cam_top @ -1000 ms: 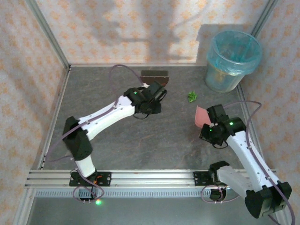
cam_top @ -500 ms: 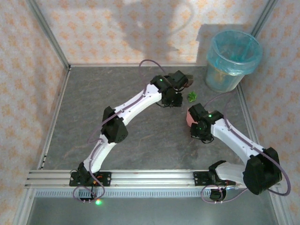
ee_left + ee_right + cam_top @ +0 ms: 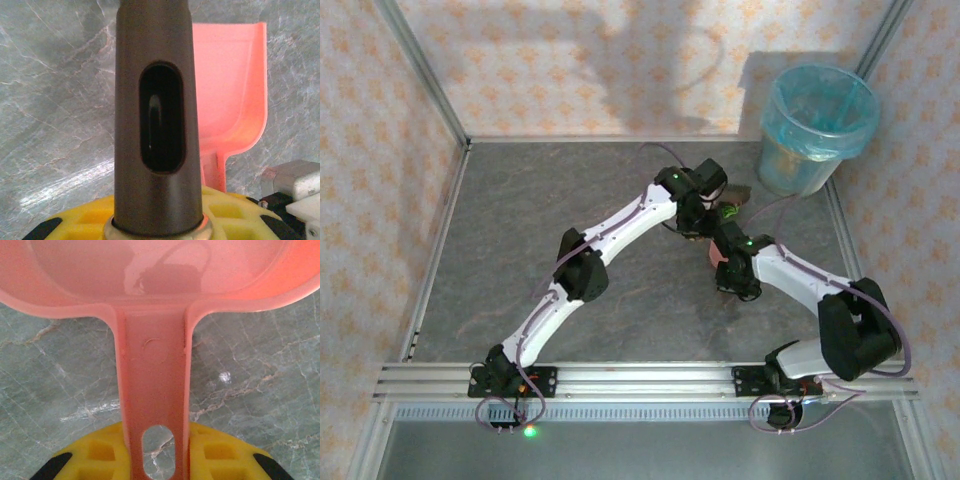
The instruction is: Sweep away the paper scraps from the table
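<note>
Left pincer (image 3: 157, 227): grips brown brush (image 3: 154, 100). Right pincer (image 3: 156, 455): grips pink dustpan (image 3: 152, 365) handle. Green paper scrap (image 3: 730, 211) nearby on table (image 3: 520, 220).

We see our tool (image 3: 157, 226) clamped on the dark brush (image 3: 152, 120), with the pink dustpan (image 3: 235, 90) behind it on the worktop (image 3: 55, 100). At lower right is possibly the other arm (image 3: 295, 182).

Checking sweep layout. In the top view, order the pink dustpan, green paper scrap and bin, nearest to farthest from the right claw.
1. pink dustpan: held in the right claw, mid-table right of centre.
2. green paper scrap: just beyond the dustpan, toward the far wall.
3. bin: far right corner, clearly farthest.
</note>
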Controlling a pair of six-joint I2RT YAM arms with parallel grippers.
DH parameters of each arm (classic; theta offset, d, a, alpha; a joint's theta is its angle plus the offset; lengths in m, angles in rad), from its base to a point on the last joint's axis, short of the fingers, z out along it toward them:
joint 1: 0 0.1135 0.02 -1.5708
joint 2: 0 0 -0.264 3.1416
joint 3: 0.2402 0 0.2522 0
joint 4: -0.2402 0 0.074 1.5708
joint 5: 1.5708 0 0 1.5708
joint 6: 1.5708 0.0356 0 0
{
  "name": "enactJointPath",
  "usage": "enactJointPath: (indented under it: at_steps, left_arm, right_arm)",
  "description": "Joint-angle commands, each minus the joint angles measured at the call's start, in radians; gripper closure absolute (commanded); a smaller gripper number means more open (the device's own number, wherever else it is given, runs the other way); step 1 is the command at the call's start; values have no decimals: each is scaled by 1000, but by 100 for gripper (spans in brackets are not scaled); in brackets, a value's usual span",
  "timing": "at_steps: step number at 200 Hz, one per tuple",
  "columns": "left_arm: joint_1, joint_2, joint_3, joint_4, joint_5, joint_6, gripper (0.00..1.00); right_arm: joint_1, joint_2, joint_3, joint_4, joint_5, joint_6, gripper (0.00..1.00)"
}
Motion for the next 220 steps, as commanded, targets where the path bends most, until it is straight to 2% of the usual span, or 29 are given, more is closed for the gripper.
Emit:
enactJointPath:
  at_steps: [1,34,84,141,220]
  left_arm:
    - [27,19,34,4,64,28,100]
    - [31,44,40,15,160,44,100]
    - [29,28,16,-71,183,127,100]
    - [0,-143,-251,-64,171,218,100]
    - [-40,-327,-535,52,174,188,100]
  right_arm:
    - [4,6,-9,29,49,-39,100]
    - [5,-19,-29,63,69,-55,100]
    - [4,-6,-25,67,82,-63,100]
    - [-2,33,3,54,117,-66,100]
    - [-36,63,14,69,94,-83,100]
